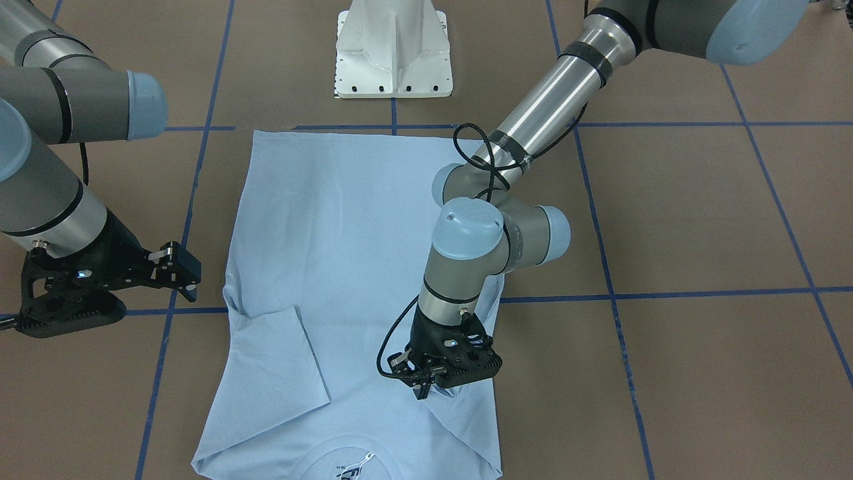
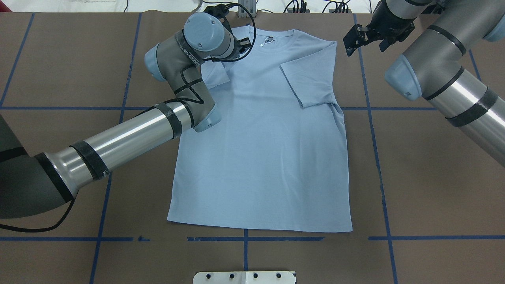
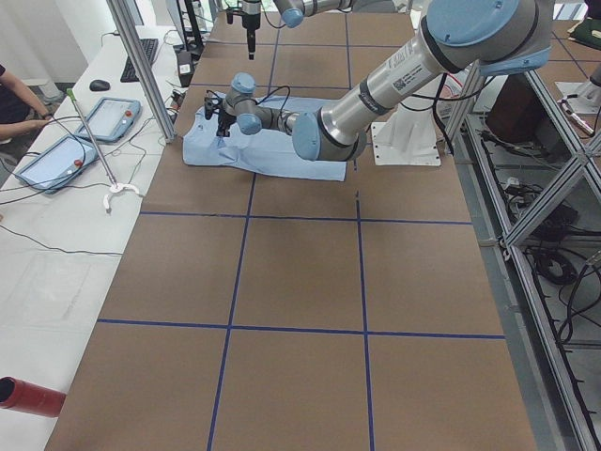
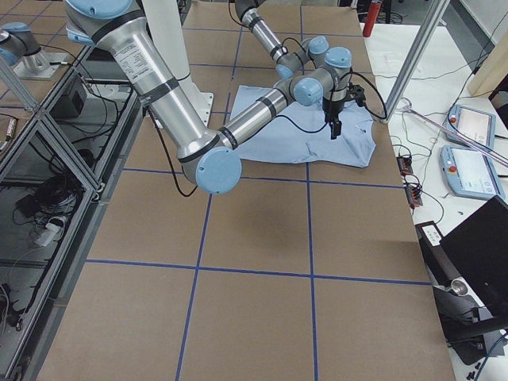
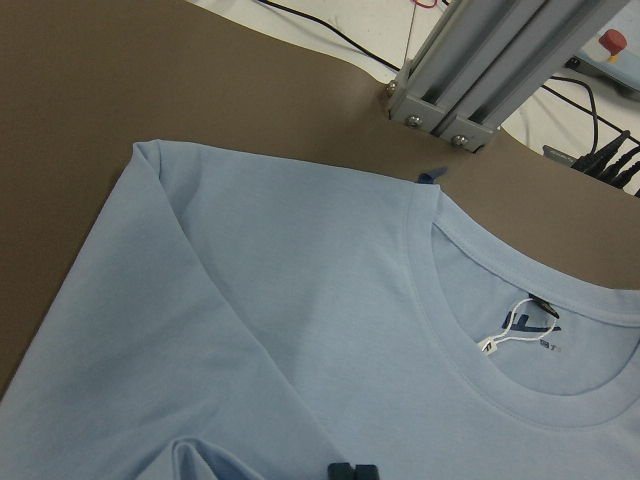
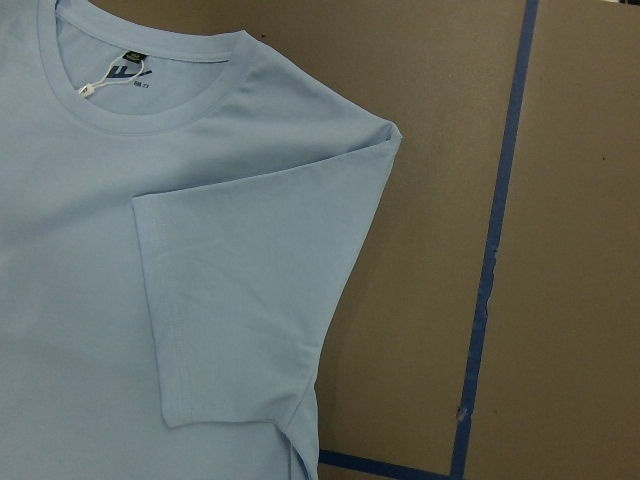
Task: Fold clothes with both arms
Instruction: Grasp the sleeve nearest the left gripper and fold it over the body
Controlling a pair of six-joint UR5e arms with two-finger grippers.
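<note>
**T-shirt** (image 2: 260,157): light blue, short-sleeved. Laid flat on the brown table (image 2: 426,177) between the two arms, with the hem toward the white pedestal base (image 1: 393,53) and the collar (image 5: 445,310) toward the far edge. A neck label (image 6: 132,72) and a white tag (image 5: 512,328) are seen inside the collar.

**Right sleeve** (image 2: 311,83): folded inward and laid flat over the body of the shirt.

**Left sleeve** (image 2: 215,77): largely hidden by the arm above it. A folded portion is seen beside the collar.

**Left arm** (image 2: 126,136): extended over the shirt's left edge.

**Left gripper** (image 1: 421,390): pointed down at the shoulder area, tips at the cloth, jaws drawn together. A small raised pucker of fabric is noted just beside them. Whether cloth is pinched cannot be told.

**Right arm** (image 2: 453,79): held off the shirt.

**Right gripper** (image 1: 193,281): suspended over bare table just beside the shirt's right side, near the folded sleeve. Jaws parted, nothing held.

**Blue tape lines** (image 1: 666,293): a grid marked on the table, partly covered by the shirt
</note>
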